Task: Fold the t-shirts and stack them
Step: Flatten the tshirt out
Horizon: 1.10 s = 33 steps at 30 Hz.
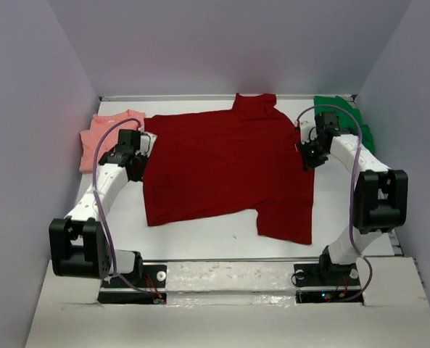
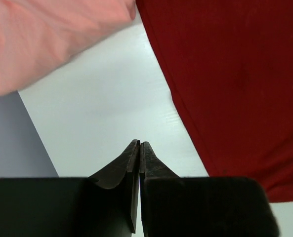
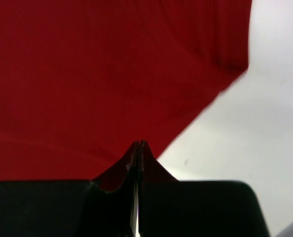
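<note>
The dark red t-shirt (image 1: pixel 225 167) lies spread flat across the middle of the white table (image 1: pixel 222 235). The salmon pink t-shirt (image 1: pixel 102 138) lies folded at the far left and the bright green t-shirt (image 1: pixel 345 116) at the far right. My left gripper (image 1: pixel 138 145) is shut and empty. In the left wrist view it (image 2: pixel 139 143) hangs over bare table between the pink shirt (image 2: pixel 47 34) and the red shirt's edge (image 2: pixel 235 89). My right gripper (image 1: pixel 305 151) is shut, with its tips (image 3: pixel 140 143) over the red shirt's (image 3: pixel 97 69) right edge. No cloth shows between its jaws.
Grey walls (image 1: pixel 26 145) close in the table on the left, back and right. Both arm bases (image 1: pixel 131 279) are bolted at the near edge. A purple cable (image 1: pixel 107 217) loops along each arm. Bare table (image 3: pixel 245 143) shows to the right of the red shirt.
</note>
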### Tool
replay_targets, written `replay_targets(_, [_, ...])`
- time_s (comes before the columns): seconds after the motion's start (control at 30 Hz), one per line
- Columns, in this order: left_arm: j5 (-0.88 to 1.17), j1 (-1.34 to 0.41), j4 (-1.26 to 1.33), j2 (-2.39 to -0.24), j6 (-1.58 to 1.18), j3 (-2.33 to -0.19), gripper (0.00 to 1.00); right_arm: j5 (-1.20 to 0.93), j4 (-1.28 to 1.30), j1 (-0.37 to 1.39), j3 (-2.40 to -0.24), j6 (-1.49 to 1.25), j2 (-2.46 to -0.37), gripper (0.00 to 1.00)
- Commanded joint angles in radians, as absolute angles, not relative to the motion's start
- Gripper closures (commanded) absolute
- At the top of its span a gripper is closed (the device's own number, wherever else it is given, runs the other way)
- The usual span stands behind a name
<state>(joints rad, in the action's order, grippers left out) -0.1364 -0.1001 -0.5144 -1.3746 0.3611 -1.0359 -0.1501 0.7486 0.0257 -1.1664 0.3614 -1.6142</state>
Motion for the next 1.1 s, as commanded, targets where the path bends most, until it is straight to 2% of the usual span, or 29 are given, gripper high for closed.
replay_targets(0.0, [-0.155, -0.092, -0.472, -1.183, 0.348, -0.988, 0.85, -0.314, 0.698, 0.02, -1.403, 0.442, -1.725, 1.0])
replay_targets(0.13, [-0.164, -0.092, -0.515, -1.099, 0.341, -0.947, 0.85, -0.233, 0.742, 0.02, -1.551, 0.428, -1.873, 1.0])
replay_targets(0.23, [-0.156, -0.092, -0.563, -1.071, 0.33, -0.945, 0.85, -0.129, 0.73, 0.011, -1.502, 0.431, -1.888, 1.0])
replay_targets(0.3, [-0.15, -0.092, -0.592, -1.06, 0.325, -0.945, 0.8, -0.066, 0.684, 0.011, -1.396, 0.43, -1.829, 1.0])
replay_targets(0.33, [-0.144, -0.092, -0.6, -1.046, 0.328, -0.943, 0.79, -0.052, 0.678, 0.011, -1.364, 0.42, -1.803, 0.91])
replay_targets(0.43, [-0.095, -0.092, -0.632, -1.034, 0.354, -0.937, 0.73, -0.028, 0.675, 0.002, -1.248, 0.403, -1.682, 0.8])
replay_targets(0.63, [0.066, -0.092, -0.663, -1.04, 0.413, -0.927, 0.71, -0.021, 0.748, 0.002, -1.137, 0.387, -1.49, 0.71])
replay_targets(0.83, [0.109, -0.092, -0.658, -1.072, 0.434, -0.896, 0.68, -0.006, 0.785, 0.002, -1.057, 0.376, -1.367, 0.67])
replay_targets(0.97, [0.109, -0.094, -0.649, -1.11, 0.483, -0.897, 0.68, -0.005, 0.796, 0.002, -1.014, 0.361, -1.35, 0.66])
replay_targets(1.07, [0.158, -0.094, -0.733, -1.166, 0.566, -0.922, 0.68, -0.005, 0.81, 0.002, -1.017, 0.357, -1.356, 0.66])
